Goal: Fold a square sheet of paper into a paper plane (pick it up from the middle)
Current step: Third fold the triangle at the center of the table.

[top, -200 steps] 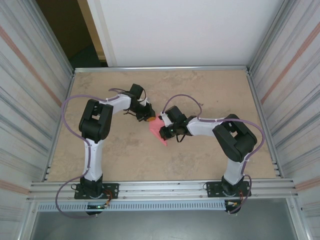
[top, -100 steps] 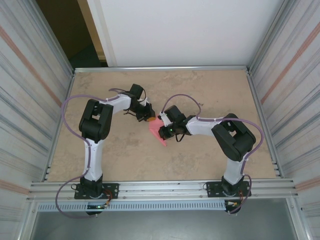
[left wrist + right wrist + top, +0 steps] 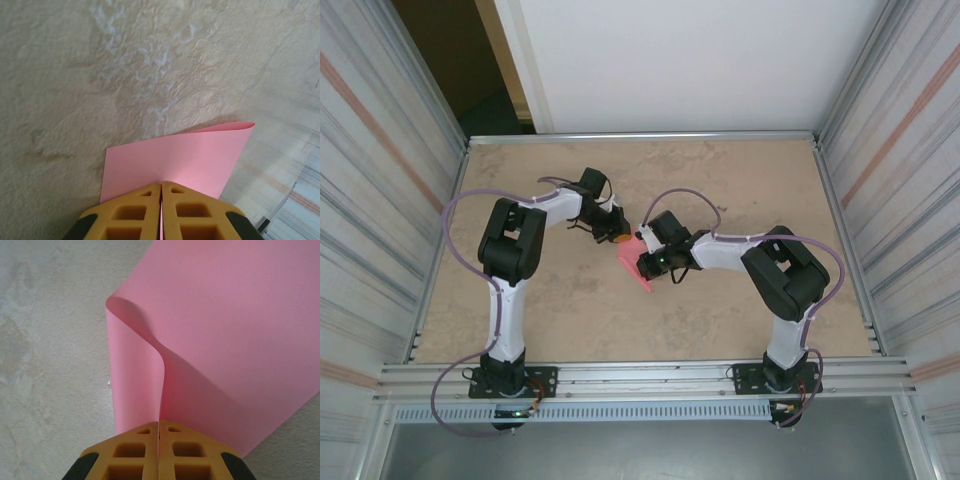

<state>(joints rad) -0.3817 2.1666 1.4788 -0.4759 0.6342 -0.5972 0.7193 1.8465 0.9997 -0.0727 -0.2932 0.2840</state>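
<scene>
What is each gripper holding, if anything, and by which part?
Both hold the paper: the left gripper is shut on one edge, the right gripper on an edge where the sheet curls over.

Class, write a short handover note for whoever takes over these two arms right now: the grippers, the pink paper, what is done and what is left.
Left gripper: shut on an edge of the sheet of paper.
Right gripper: shut on the same sheet, where it bends over in a soft curl.
Paper: pink, between the two arms at the middle of the table; I cannot tell whether it touches the surface.
Done: the sheet is gripped by both arms and loosely bent, with no sharp crease visible.
Left: press the first crease, then make all the folds for the plane.
</scene>
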